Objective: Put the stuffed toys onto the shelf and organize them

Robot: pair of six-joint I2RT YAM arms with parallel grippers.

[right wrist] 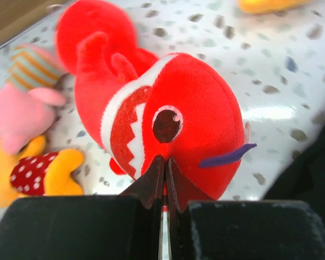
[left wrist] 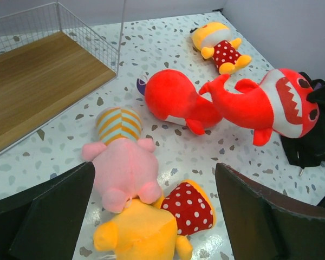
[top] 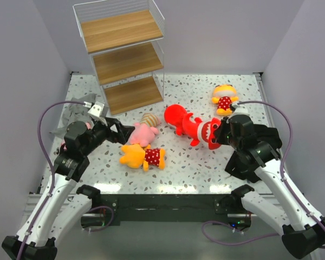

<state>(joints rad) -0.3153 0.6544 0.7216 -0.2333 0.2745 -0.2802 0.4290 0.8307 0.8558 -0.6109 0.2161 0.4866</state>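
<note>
My right gripper (top: 221, 131) (right wrist: 165, 160) is shut on a pinch of fabric just under the eye of a red shark (top: 203, 131) (right wrist: 200, 103) held up off the table. A second red shark (top: 176, 116) (left wrist: 176, 97) lies tail to tail with it. My left gripper (top: 124, 132) (left wrist: 154, 168) hangs open well above a pink toy with a striped cap (top: 143, 131) (left wrist: 124, 168) and a yellow toy in red polka dots (top: 142, 156) (left wrist: 146, 230), touching neither. Another yellow polka-dot toy (top: 224, 98) (left wrist: 221, 46) lies at the far right. The shelf (top: 124, 54) stands at the back left, its boards bare.
A grey cloth (top: 76, 114) lies by the left wall, behind my left arm. The shelf's wire frame (left wrist: 92, 38) and bottom board are close behind the pink toy. White walls close in the speckled table (top: 184, 179) on three sides.
</note>
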